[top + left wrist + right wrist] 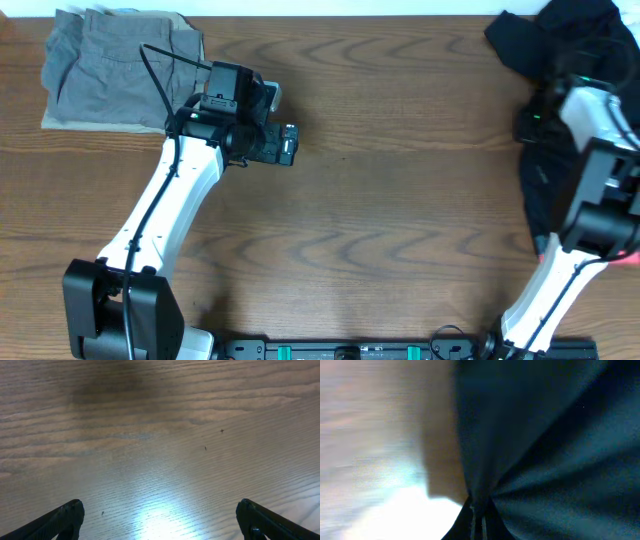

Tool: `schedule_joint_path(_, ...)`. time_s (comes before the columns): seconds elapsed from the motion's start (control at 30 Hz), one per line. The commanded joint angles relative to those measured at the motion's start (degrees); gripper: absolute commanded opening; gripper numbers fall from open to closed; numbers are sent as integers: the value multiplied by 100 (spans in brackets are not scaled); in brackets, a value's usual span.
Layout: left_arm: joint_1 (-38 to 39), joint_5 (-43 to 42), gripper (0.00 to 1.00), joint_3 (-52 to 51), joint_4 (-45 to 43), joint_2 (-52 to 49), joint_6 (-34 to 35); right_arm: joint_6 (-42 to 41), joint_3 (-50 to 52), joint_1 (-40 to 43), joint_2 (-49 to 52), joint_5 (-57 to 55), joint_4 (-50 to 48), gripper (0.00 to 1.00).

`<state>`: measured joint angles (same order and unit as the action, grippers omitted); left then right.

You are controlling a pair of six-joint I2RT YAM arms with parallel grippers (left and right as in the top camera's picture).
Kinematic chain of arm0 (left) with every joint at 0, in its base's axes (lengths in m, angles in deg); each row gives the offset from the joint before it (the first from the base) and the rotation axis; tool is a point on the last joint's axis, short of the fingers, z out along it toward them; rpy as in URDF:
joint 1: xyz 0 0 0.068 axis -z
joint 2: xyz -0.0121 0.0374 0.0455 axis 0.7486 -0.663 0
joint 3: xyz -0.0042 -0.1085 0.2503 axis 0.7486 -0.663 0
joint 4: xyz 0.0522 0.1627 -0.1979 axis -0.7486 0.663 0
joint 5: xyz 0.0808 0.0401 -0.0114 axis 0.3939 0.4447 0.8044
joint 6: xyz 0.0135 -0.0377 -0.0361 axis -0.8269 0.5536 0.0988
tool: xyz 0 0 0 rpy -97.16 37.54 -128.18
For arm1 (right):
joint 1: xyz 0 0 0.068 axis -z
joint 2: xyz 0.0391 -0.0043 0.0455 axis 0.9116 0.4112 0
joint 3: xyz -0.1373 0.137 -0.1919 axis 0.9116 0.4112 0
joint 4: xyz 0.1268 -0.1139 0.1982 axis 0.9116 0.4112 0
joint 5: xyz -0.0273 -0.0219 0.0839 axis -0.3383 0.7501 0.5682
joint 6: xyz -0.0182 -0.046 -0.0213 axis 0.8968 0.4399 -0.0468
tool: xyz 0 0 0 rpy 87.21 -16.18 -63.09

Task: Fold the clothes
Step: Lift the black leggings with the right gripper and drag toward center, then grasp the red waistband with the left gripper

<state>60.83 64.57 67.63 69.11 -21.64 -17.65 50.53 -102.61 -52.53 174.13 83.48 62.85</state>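
A black garment (545, 180) lies bunched along the table's right edge, from the far right corner down past my right arm. A bit of coral-red edge (544, 246) shows by the arm. My right gripper (535, 120) is shut on the black fabric (545, 435), which gathers into folds at the fingertips (477, 522) and fills most of the right wrist view. My left gripper (288, 145) is open and empty, well above bare wood left of the table's middle; its two fingertips (160, 520) show at the bottom corners of the left wrist view.
A folded grey-brown garment (115, 65) lies at the table's far left corner, just behind my left arm. The wooden table (400, 220) spreads between the two arms.
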Motion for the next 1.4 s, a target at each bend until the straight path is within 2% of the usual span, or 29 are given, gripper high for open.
schedule_joint_path(0.0,-184,118,98,57,83,-22,28,-282,173,-870,428,529,-26,1)
schedule_joint_path(0.4,-1156,120,98,59,592,68,26,-476,-321,-3091,428,975,-822,1)
schedule_joint_path(0.73,-2028,118,98,59,570,68,4,-146,-1478,-4183,428,955,-623,1)
schedule_joint_path(0.83,-2205,116,98,59,570,68,4,-129,-2135,-4225,428,960,-199,13)
schedule_joint_path(0.87,-2238,111,98,59,575,68,7,-127,-2422,-4218,428,955,-11,26)
schedule_joint_path(0.9,-2247,109,98,59,584,68,7,-127,-2719,-4186,428,955,175,44)
schedule_joint_path(0.93,-2247,83,98,59,592,68,7,-127,-3034,-4142,428,955,363,54)
schedule_joint_path(1.1,-2090,-498,98,59,610,68,-37,-129,-4376,-3768,428,957,1115,87)
schedule_joint_path(1.13,-2026,-658,98,59,612,68,-85,-129,-4616,-3657,428,955,1250,91)
schedule_joint_path(1.23,-1685,-1250,98,57,634,68,-131,-129,-5152,-3259,428,953,1600,93)
schedule_joint_path(1.37,-979,-1351,98,-15,713,66,-129,-232,-5379,-2662,428,951,1919,96)
